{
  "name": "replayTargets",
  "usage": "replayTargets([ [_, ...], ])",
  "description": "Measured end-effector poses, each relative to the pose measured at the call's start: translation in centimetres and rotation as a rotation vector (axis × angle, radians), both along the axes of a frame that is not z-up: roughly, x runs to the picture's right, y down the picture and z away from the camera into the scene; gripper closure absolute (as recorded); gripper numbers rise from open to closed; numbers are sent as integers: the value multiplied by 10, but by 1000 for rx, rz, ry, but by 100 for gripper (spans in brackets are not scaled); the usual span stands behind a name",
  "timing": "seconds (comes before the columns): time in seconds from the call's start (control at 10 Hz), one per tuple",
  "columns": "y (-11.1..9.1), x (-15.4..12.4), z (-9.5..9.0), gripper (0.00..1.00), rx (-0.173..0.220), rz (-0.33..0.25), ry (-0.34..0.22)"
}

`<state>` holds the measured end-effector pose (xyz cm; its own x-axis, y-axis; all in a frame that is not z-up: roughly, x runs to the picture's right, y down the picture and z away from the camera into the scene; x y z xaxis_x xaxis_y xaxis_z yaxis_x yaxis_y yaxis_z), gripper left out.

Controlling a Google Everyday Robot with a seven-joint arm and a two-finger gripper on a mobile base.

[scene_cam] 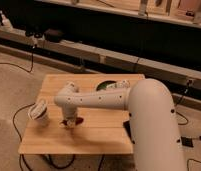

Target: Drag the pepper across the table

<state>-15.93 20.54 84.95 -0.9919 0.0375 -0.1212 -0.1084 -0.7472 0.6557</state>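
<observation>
The table (101,140) is a light wood top. The pepper (79,121) is a small dark red shape held in my gripper left of centre, toward the front. My gripper (69,123) points down at the tabletop and its fingers are closed around the pepper. The white arm (101,98) reaches in from the right across the middle of the table, and its large upper segment (154,125) hides the table's right side.
A crumpled white cup-like object (39,111) lies at the left edge, close to the gripper. A dark round dish (105,86) sits at the back. A black phone (127,129) shows at the right, partly hidden by the arm. Cables run across the floor.
</observation>
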Motion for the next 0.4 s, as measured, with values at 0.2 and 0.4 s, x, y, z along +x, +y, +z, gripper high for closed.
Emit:
replayTargets([
  [0.2,7,-13,-4,75,-1,-15,-17],
  [0.4,12,-23,-9,80,-2,-28,-31],
])
